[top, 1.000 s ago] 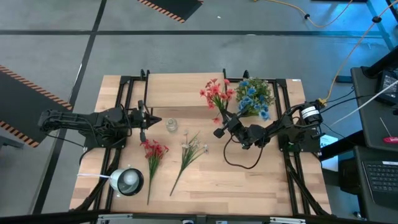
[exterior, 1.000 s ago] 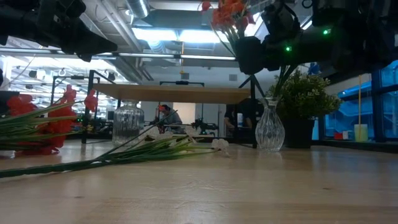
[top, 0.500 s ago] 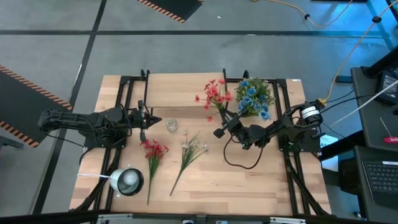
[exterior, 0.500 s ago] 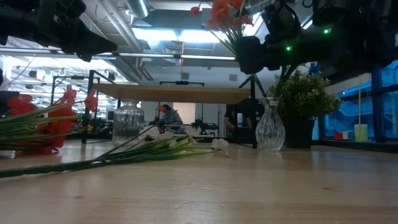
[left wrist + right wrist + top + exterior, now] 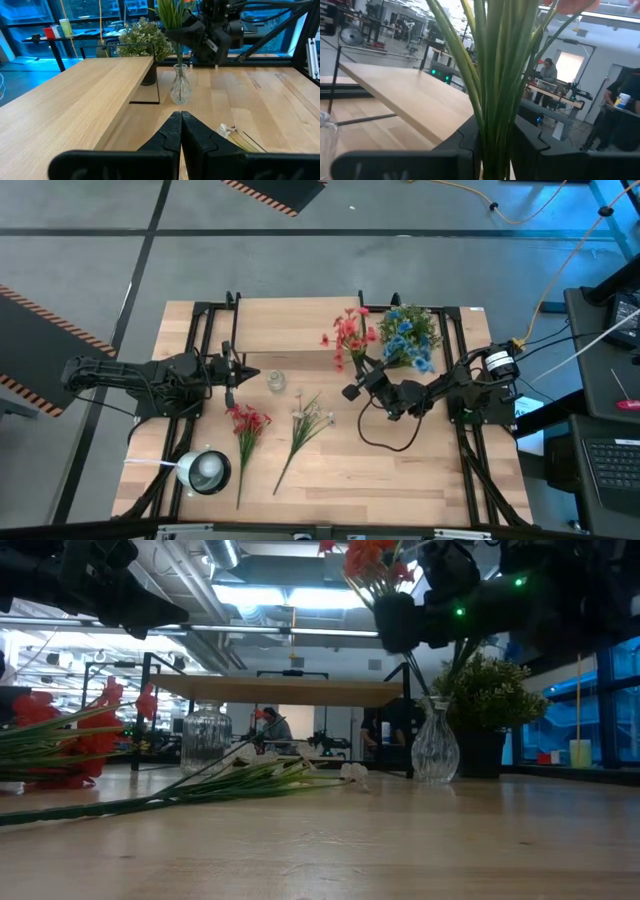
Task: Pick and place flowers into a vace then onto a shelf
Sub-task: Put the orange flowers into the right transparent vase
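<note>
**Red sprig upright between the right fingers, above the vase**

From my remote seat: the right gripper (image 5: 352,391) sits near the table's middle, just beside the front edge of the shelf (image 5: 300,330); a red-bloomed sprig (image 5: 348,336) runs from it, blooms lying over the shelf in the high view; in the right wrist view its green stems (image 5: 492,75) stand upright between the two dark fingers (image 5: 467,137), which flank them closely, with little or no gap showing; whether they press or merely bracket the stems I cannot tell. In the low view that gripper (image 5: 395,620) hangs above the small clear vase (image 5: 435,748), stems reaching down toward its neck; whether they enter the mouth I cannot tell.

The blue sprig (image 5: 408,338) lies just beside the bushy green plant at the shelf's right end; I cannot separate the two cleanly from above.

The left gripper (image 5: 241,374) waits at the table's left, fingers (image 5: 176,131) pressed together on nothing, pointing toward a glass jar (image 5: 276,381) near it.

On the tabletop (image 5: 400,480) in front: a second red sprig (image 5: 244,434) and the whitish-cream sprig (image 5: 306,423), lying flat, apart from each other; a round lamp-like object (image 5: 205,471) at the front left corner; a person (image 5: 270,728) shows in the room behind.
</note>
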You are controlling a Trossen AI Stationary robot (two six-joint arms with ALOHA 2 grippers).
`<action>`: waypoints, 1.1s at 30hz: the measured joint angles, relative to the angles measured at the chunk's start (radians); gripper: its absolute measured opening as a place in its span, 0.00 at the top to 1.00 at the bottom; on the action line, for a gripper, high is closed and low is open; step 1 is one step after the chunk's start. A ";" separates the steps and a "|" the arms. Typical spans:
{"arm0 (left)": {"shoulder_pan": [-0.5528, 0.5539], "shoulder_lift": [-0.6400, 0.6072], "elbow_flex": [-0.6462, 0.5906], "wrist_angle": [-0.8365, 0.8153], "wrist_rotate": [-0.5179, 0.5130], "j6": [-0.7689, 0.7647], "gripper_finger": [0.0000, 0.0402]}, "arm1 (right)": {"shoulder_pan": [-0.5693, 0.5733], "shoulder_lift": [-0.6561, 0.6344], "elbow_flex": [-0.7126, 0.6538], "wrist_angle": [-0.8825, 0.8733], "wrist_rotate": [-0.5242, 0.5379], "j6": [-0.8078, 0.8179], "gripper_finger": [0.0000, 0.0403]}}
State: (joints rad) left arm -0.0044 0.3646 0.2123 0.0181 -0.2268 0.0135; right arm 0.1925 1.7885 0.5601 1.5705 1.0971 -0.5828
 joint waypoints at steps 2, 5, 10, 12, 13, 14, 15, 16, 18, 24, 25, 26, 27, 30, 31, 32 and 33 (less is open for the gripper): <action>0.000 0.000 0.000 0.000 0.000 0.000 0.99 | 0.000 0.000 0.003 0.000 -0.010 0.000 0.80; 0.000 0.000 0.000 0.000 0.000 0.000 0.99 | 0.000 0.000 0.003 0.000 -0.015 0.014 0.83; 0.000 0.000 0.000 0.000 0.000 0.000 0.99 | 0.001 0.000 0.003 0.000 -0.015 0.024 0.97; 0.000 0.000 0.000 0.000 0.000 0.000 0.99 | 0.001 0.000 0.003 0.000 -0.015 0.029 0.96; 0.000 0.000 0.000 0.000 0.000 0.000 0.99 | 0.001 0.000 0.006 0.000 -0.012 0.029 0.96; 0.000 0.000 0.000 0.000 0.000 0.000 0.99 | 0.001 0.000 0.012 0.000 -0.006 0.028 0.96; 0.000 0.000 0.000 0.000 0.000 0.000 0.99 | 0.001 0.000 0.018 0.000 -0.003 0.024 0.97; 0.000 0.000 0.000 0.000 0.000 0.000 0.99 | 0.001 -0.001 0.023 0.001 -0.002 0.022 0.98; 0.000 0.000 0.000 0.000 0.000 0.000 0.99 | 0.001 -0.001 0.031 0.000 0.000 0.009 0.98; 0.000 0.000 0.000 0.000 0.000 0.000 0.99 | 0.030 -0.001 0.072 0.000 0.075 -0.046 0.98; 0.000 0.000 0.000 0.000 0.000 0.000 0.99 | 0.043 -0.001 0.084 0.001 0.105 -0.065 0.98; 0.000 0.000 0.000 0.000 0.000 0.000 0.99 | 0.056 -0.001 0.094 0.001 0.128 -0.087 0.98; 0.000 0.000 0.000 0.000 0.000 0.000 0.99 | 0.069 -0.001 0.104 0.000 0.139 -0.103 0.98; 0.000 0.000 0.000 0.000 0.000 0.000 0.99 | 0.099 -0.001 0.126 0.001 0.172 -0.104 0.98; 0.000 0.000 0.000 0.000 0.000 0.000 0.99 | 0.107 -0.001 0.131 0.000 0.194 -0.104 0.98; 0.000 0.000 0.000 0.000 0.000 0.000 0.99 | 0.114 -0.001 0.134 0.001 0.214 -0.104 0.98; 0.000 0.000 0.000 0.000 0.000 0.000 0.99 | 0.120 -0.001 0.134 0.001 0.217 -0.104 0.98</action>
State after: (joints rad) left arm -0.0048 0.3647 0.2123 0.0177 -0.2268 0.0135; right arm 0.3127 1.7878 0.6941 1.5711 1.3145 -0.6872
